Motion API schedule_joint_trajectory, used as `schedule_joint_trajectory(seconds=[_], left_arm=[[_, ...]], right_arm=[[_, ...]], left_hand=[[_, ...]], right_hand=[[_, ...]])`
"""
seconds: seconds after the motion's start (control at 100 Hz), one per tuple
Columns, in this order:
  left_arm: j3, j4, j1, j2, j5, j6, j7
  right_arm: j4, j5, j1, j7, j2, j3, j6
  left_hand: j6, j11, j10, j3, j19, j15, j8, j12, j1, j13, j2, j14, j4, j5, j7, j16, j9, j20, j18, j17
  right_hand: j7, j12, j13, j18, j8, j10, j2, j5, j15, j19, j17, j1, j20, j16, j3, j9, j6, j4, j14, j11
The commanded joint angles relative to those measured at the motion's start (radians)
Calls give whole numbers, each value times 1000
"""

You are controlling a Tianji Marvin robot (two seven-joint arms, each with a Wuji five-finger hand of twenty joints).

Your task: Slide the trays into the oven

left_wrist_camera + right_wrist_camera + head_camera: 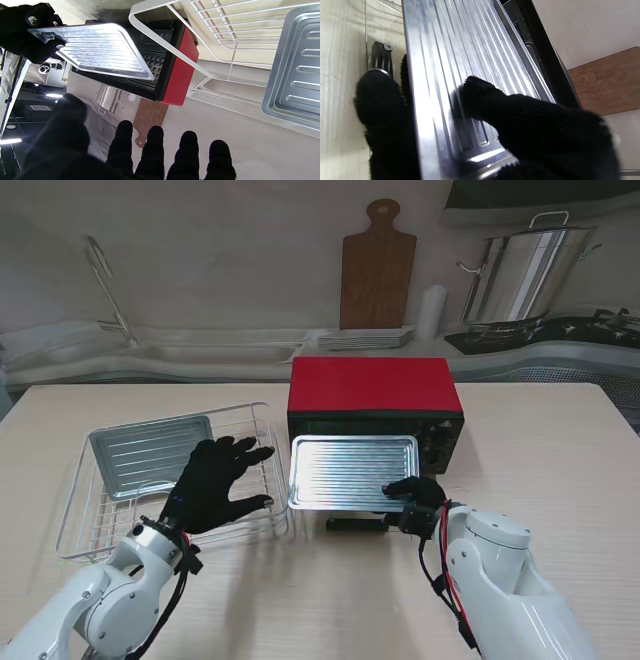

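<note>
Red box-shaped oven [374, 394] with door down, white wire rack [100, 530] to its left, ribbed metal tray [352, 471] at the oven mouth, still outside, pinched by black-gloved right hand [415, 498], second ribbed tray [140, 455] on the rack, left hand [215, 483] spread, empty over it.

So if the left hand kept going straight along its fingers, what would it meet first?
Probably the oven or the tray held before it: the left hand hovers open over the rack, fingers aimed toward the oven. Height is unclear.
</note>
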Motion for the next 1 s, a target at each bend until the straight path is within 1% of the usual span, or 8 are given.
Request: schedule_joint_trajectory(seconds=[0.0,0.24,0.37,0.55,0.62,0.72,0.85,0.99], left_arm=[[-7,3,-9,-5,-11,-12,-21],[1,55,-57,-6,-16,-61,-5],[18,81,-76,-7,-18,-58,9],[36,102,-94,-5,-89,-63,-51],[48,108,-99,-4,-98,-64,-63],[69,118,-107,-1,-58,-61,-50],[100,137,-122,2,28,-66,5],[129,154,-142,6,73,-82,35]], right_arm=[[12,9,11,12,-16,-2,10],[80,56,59,2,-26,11,30],[108,82,77,25,-26,28,52],[129,91,91,42,-26,43,63],[138,91,97,50,-26,49,71],[149,92,102,61,-26,56,88],[157,91,104,71,-26,61,98],[165,96,106,77,-27,62,107]], left_hand=[[-28,-15,-27,-28,-55,-23,-16,-20,8,-40,45,-33,27,-17,-6,-16,-44,-4,-31,-16],[-34,-8,-35,-21,-62,-21,-13,-18,6,-41,45,-38,28,-17,4,-17,-42,-7,-33,-14],[-34,-6,-32,-16,-65,-22,-12,-19,1,-43,47,-47,28,-18,8,-19,-46,-10,-33,-12],[-46,-10,-38,-11,-79,-40,-17,-25,-2,-74,55,-68,28,-30,5,-33,-58,-20,-51,-25],[-58,-11,-41,-11,-82,-46,-18,-27,-1,-75,56,-71,28,-26,6,-39,-57,-23,-55,-29],[-62,-11,-45,-13,-85,-50,-19,-28,-2,-74,59,-75,28,-33,5,-44,-58,-27,-57,-30],[-61,-8,-49,-14,-87,-35,-18,-28,-4,-52,61,-64,29,-36,9,-37,-58,-32,-58,-27],[-64,-5,-54,-14,-90,-30,-18,-28,-11,-56,66,-69,29,-41,11,-35,-61,-38,-58,-25]], right_hand=[[105,1,74,-48,6,24,41,16,24,28,27,63,-14,-4,70,-6,-59,-7,59,13],[106,4,73,-45,5,23,50,11,28,27,26,62,-16,-3,62,-10,-61,-7,59,20],[106,6,66,-48,6,24,56,6,31,28,26,63,-16,-2,56,-14,-61,-7,62,25],[108,6,74,-47,8,27,55,3,43,36,30,63,-12,2,54,-10,-57,-5,58,31],[110,4,76,-44,10,30,53,2,46,40,30,63,-10,2,55,-8,-53,-4,61,33],[111,5,76,-40,10,32,52,1,47,43,30,64,-8,2,55,-8,-53,-2,64,35],[112,4,77,-40,11,33,53,0,50,45,30,64,-6,3,55,-9,-49,-1,63,38],[113,4,77,-40,11,34,52,0,51,46,31,65,-4,3,54,-9,-49,-1,65,40]])
